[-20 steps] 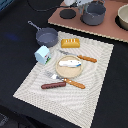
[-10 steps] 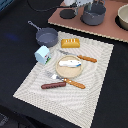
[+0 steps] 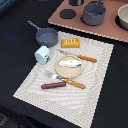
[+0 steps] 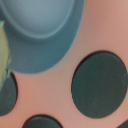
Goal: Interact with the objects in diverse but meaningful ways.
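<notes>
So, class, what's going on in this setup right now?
Nothing is being handled yet. On the mat lie a bread loaf, a blue carton, a sausage and a fish resting on a plate, with a fork and knife beside it. A grey pan sits just off the mat. No arm shows in the exterior view; the wrist view looks close at a pink stove top with dark burners, so the gripper itself is out of sight.
</notes>
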{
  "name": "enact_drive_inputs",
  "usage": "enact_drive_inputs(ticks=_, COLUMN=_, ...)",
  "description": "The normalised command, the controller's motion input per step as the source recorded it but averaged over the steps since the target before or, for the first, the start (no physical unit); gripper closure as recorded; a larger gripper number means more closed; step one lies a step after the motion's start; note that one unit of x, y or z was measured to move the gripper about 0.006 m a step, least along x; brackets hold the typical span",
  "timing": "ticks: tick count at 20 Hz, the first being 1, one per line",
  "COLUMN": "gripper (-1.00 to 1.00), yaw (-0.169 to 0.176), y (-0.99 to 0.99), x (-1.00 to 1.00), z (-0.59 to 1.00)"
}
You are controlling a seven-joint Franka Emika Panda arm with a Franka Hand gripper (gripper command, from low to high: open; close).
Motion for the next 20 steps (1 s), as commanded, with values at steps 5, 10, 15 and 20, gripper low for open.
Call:
enact_drive_inputs(ticks=5, gripper=-1.0, yaw=0.0, y=-0.58, x=0.5, z=0.58)
enact_drive_inputs(ticks=10, gripper=-1.0, yaw=0.0, y=-0.69, x=0.56, z=0.3)
enact_drive_inputs(ticks=15, gripper=-1.0, yaw=0.0, y=-0.71, x=0.55, z=0.06)
enact_drive_inputs(ticks=20, gripper=-1.0, yaw=0.006, y=-0.71, x=0.56, z=0.0)
